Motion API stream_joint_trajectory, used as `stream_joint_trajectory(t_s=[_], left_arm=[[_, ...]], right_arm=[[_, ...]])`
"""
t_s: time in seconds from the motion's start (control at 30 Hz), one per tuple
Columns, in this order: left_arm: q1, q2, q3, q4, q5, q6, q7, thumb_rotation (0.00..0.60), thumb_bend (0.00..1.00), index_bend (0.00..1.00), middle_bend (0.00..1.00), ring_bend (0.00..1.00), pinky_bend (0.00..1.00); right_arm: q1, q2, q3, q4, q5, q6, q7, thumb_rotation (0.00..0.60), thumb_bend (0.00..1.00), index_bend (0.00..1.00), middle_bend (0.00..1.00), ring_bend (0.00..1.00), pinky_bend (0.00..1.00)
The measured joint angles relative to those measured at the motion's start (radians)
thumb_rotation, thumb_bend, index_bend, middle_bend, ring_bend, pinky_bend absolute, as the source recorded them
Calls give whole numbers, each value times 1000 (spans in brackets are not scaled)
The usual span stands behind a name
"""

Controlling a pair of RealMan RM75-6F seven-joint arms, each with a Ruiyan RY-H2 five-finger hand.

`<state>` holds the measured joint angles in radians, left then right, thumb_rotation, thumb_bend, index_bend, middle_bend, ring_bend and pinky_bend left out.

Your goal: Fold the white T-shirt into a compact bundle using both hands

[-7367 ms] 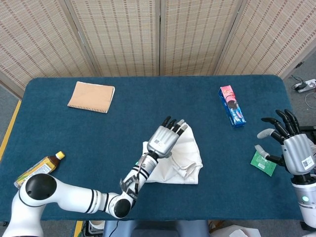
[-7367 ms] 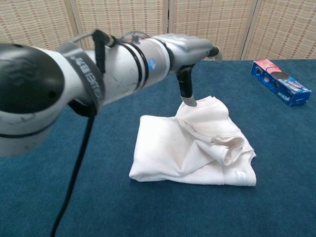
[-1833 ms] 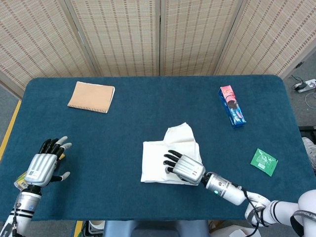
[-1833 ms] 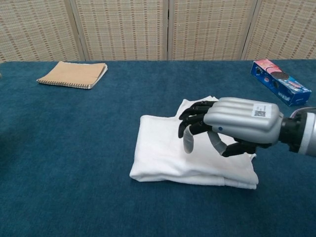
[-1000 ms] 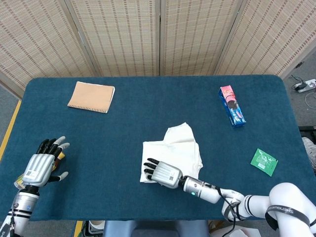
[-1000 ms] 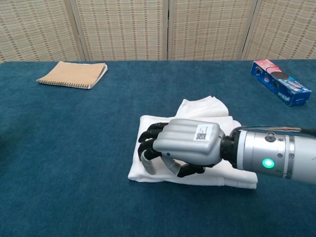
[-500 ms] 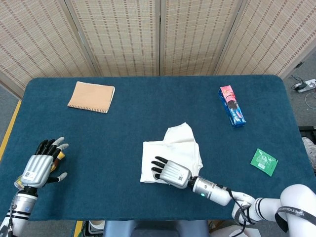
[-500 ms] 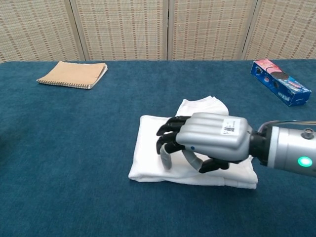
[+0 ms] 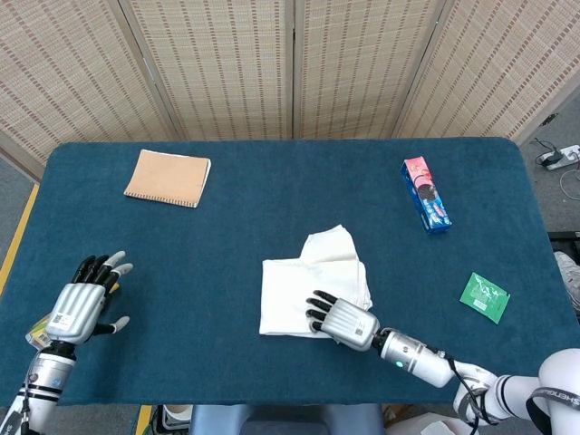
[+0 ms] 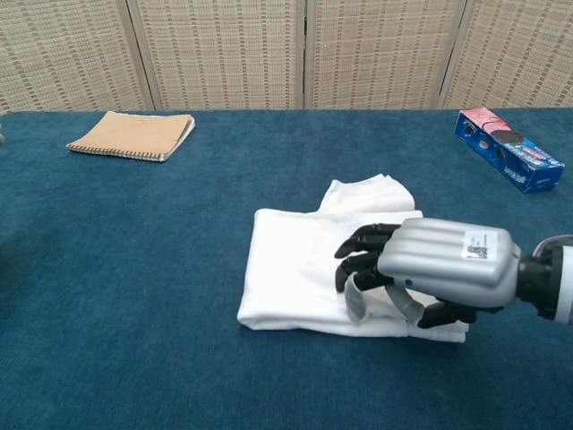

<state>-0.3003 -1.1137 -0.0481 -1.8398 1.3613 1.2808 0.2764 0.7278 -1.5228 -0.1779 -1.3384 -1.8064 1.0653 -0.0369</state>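
Two hands are in my feed. Biggest first: the blue table (image 9: 227, 227) fills the head view, backed by woven folding screens (image 9: 290, 63). Near its centre, a touch toward 5 o'clock, lies the white T-shirt (image 9: 299, 290), folded to a rough rectangle with a smaller flap poking out toward 1 o'clock.

My right hand (image 9: 340, 322) comes in from 5 o'clock and sits over the shirt's near right corner; in the chest view the right hand (image 10: 439, 269) has its fingers (image 10: 358, 240) curled downward and slightly apart over the cloth. It grips no fold that I can see, and I cannot tell whether the tips touch the fabric.

My left hand (image 9: 80, 308) sits well apart at 8 o'clock, palm down, fingers spread, holding nothing. Just beside it at the table's edge, a bottle (image 9: 36, 333) peeks out, mostly hidden.

At 10 o'clock rests a tan spiral notebook (image 9: 168, 178). At 2 o'clock lies a blue and pink cookie box (image 9: 425, 194), and at 4 o'clock a small green packet (image 9: 484, 297).
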Motion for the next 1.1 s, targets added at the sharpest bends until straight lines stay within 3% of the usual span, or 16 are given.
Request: stream_joint_trajectory(t_s=[0.17,0.27,0.47,0.57,0.83,1.1], left_arm=[[3,2,-5,9,-6,7,-3,600,135,215,103,57,0],[10,1,-8,26,-16,15,-7,600,135,215,103,57,0],[36,-14,-15,80,-52,40,-37,600,135,209,103,57,0],[50,-26,-20,112,-66,58,-58,600,135,188,103,57,0],[98,-57,-28,170,-87,113,-96,600,135,142,93,57,0],[138,-62,-18,156,-69,169,-91,600,135,145,93,57,0]], right_arm=[[-40,59,20,-25,4,112,11,600,839,397,260,107,81],[-80,127,33,-65,32,164,-2,600,749,390,259,107,81],[-202,259,55,-153,145,262,-62,600,359,225,205,107,84],[-266,296,68,-192,214,309,-92,600,272,111,162,107,108],[-418,365,100,-252,348,405,-102,600,267,30,129,106,141],[-505,379,113,-250,351,464,-55,600,326,30,130,106,159]])
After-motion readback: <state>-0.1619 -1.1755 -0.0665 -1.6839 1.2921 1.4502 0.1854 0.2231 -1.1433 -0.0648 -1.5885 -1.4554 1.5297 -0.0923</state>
